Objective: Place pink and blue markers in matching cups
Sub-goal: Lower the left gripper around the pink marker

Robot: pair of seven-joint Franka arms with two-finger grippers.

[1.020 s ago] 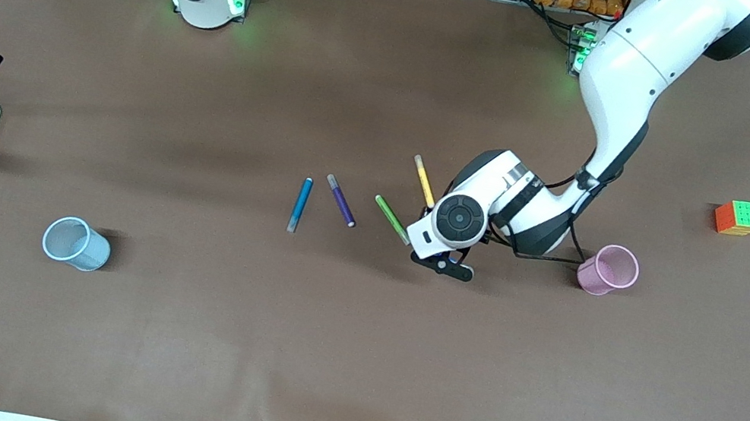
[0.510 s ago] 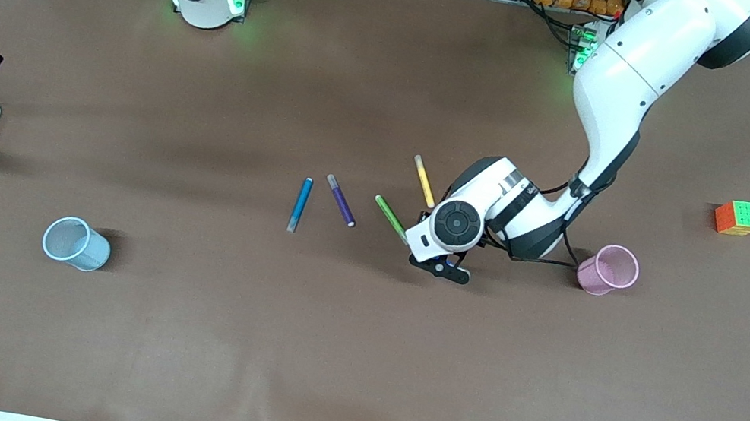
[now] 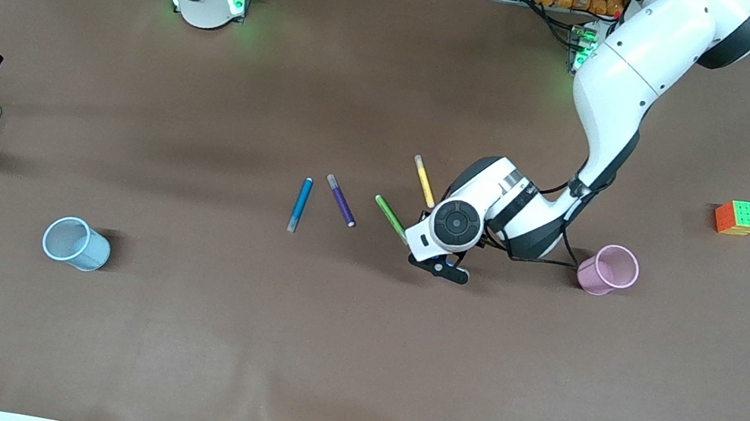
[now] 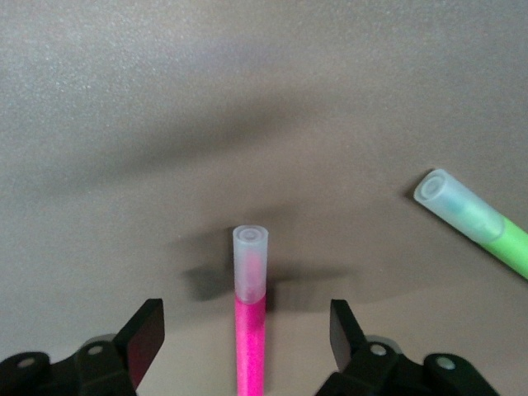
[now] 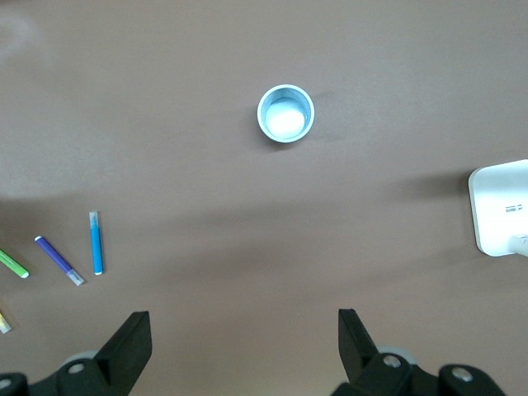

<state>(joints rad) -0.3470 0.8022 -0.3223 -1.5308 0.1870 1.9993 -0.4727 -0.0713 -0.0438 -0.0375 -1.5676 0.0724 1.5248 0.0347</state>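
Cups, blue cup point(image 3: 74, 243) and pink cup point(image 3: 609, 269), both empty; left hand point(image 4: 246, 342) apart astride pink marker point(image 4: 250, 330), right hand point(image 5: 244, 346) apart.

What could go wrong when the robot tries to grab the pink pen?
1. The left gripper is open around the pink marker. The round pen might roll or slip out as the fingers close.
2. The green marker lies close beside it, so a finger might bump it.
3. The pink cup is small and light, so a crooked drop might miss it or tip it.
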